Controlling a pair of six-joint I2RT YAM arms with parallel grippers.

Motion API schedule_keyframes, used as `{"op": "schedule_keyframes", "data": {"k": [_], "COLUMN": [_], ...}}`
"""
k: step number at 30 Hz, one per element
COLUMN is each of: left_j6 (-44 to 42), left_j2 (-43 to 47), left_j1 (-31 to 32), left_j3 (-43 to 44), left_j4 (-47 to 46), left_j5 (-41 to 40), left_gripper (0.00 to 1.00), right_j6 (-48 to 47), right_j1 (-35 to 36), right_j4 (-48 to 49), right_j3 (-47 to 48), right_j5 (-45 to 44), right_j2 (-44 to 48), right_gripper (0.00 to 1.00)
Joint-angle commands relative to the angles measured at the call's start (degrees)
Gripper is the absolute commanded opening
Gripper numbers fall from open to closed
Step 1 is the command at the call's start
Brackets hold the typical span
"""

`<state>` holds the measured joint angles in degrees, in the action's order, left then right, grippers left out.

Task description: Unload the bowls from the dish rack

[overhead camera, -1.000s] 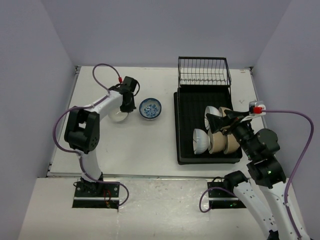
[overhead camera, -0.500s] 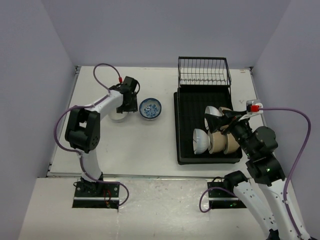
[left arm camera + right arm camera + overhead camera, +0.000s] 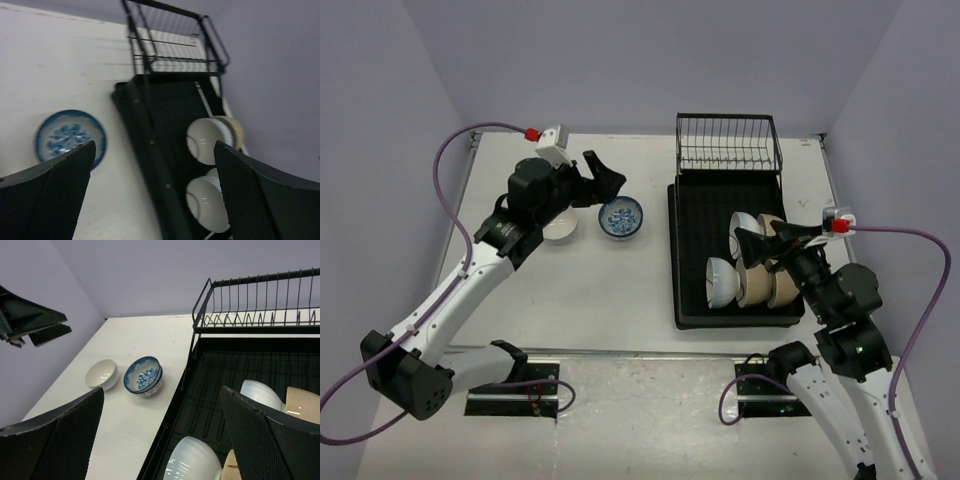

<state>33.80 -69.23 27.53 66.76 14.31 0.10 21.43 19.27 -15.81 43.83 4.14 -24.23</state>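
A white surface (image 3: 620, 290) is boxed in by pale lilac walls (image 3: 640, 60) at the back and on both sides. The left gripper (image 3: 607, 175) hangs above the far left part of the surface. Its two black fingers (image 3: 47, 200) are spread wide with nothing between them.

Just beside it, on the near side, a blue-and-white patterned bowl (image 3: 621, 217) stands upright. In the right wrist view it looks to sit inside a second bowl. A plain white bowl (image 3: 560, 230) stands to its left, near but not touching. A strip of bare surface separates the patterned bowl from the left rim of the dish rack (image 3: 674, 270). This black tray lies along the right edge of the surface, close to the right wall. Its black wire basket (image 3: 728, 145) stands at the far end, near the back wall.

The right gripper (image 3: 752, 245) hovers over the near right part of the tray, its fingers also parted and holding nothing. Under it, five bowls lie tipped on their sides in a tight cluster. The near row holds a near white bowl (image 3: 722, 281) and two near tan bowls (image 3: 756, 288). Behind them lie a far white bowl (image 3: 744, 224) and a far tan bowl (image 3: 772, 221). The tray's left side and far half show bare black floor.
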Motion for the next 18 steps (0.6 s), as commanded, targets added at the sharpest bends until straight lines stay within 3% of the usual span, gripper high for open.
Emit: {"op": "schedule_keyframes", "data": {"k": [1, 8, 18], "left_j6": [14.4, 26.5, 36.2], "left_j2": [-1.6, -9.1, -21.1], "left_j1": [2.7, 20.6, 24.3], "left_j3": [-8.4, -9.7, -14.8], "left_j4": [-23.8, -30.2, -44.3], "left_j5": [17.4, 11.1, 22.5], "left_gripper": [1.0, 1.0, 0.93], "right_j6": [0.7, 0.3, -0.2], "right_j1": [0.0, 0.0, 0.0], "right_j4": [3.1, 1.3, 0.4], "right_j3": [-0.4, 0.3, 0.7], "right_j5": [-4.0, -5.4, -4.6], "right_j2": [3.4, 3.3, 3.1], "right_gripper": [0.99, 0.99, 0.99]}}
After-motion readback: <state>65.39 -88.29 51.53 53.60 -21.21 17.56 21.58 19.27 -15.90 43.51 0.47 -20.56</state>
